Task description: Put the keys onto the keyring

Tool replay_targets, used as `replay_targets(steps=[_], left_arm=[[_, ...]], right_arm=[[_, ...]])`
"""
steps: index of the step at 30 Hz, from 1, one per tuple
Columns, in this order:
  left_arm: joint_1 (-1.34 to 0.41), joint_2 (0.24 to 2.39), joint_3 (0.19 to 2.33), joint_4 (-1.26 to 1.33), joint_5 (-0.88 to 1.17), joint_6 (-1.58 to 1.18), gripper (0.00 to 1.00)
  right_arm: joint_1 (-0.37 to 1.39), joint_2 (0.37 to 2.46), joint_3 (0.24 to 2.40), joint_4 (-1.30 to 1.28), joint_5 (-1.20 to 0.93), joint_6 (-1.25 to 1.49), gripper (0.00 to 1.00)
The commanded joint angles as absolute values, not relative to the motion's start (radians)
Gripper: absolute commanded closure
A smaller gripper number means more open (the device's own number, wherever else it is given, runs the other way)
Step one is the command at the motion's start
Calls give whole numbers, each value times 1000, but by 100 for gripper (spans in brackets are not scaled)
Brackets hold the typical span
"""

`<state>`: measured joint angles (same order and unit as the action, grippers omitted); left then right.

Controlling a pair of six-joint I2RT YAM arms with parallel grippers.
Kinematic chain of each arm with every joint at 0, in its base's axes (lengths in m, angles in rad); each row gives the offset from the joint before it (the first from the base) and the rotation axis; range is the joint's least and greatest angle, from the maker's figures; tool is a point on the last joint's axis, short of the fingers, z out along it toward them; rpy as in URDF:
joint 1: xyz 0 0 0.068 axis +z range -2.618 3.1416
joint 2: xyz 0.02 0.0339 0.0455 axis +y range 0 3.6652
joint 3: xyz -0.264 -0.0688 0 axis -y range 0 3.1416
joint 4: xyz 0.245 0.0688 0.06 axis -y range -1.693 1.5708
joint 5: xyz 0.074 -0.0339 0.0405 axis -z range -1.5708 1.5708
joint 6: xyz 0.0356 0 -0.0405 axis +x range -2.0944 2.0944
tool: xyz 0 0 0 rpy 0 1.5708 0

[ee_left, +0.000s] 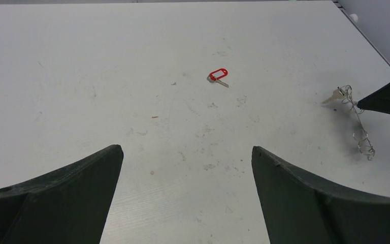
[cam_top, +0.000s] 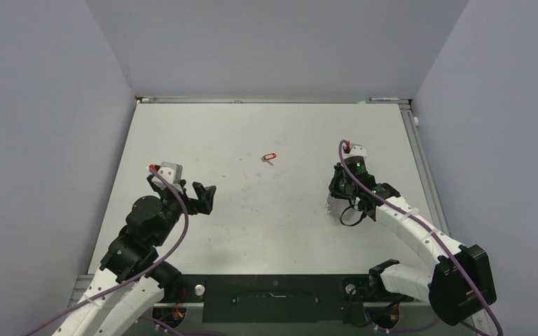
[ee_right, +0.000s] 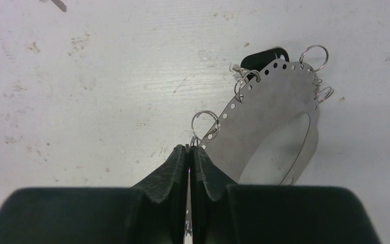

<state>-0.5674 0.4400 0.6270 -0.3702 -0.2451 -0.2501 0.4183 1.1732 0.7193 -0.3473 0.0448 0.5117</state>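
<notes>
- How are the tools held?
- The left tool [ee_left: 185, 148] is spread wide, empty; the right tool [ee_right: 189, 152] is clamped on the keyring [ee_right: 274, 112] rim.
- And the red-tagged key [ee_left: 218, 75]?
- Laid on the desk [ee_left: 81, 76], well apart.

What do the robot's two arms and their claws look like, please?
Both the left arm and right arm have white shells with black joints, and a purple cable runs along each. A small green light glows at the right wrist. The left claw and right claw are matte black, with wedge-shaped fingers tapering to narrow tips.
</notes>
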Motion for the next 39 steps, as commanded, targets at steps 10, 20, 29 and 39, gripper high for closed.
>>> replay_targets(steps=[10,20,29,39], left_arm=[[-565,389,615,-263,-26,-243,3],[-563,338,590,-152,296,-248,8],[-563,341,559,-55,495,-286,16],[-563,372,515,108,625,-350,30]], right_arm=[[416,956,769,-351,-211,546,95],[430,911,820,-278,-558,460,95],[448,907,830,-108,-866,466,95],[523,926,898,-99,-997,421,95]])
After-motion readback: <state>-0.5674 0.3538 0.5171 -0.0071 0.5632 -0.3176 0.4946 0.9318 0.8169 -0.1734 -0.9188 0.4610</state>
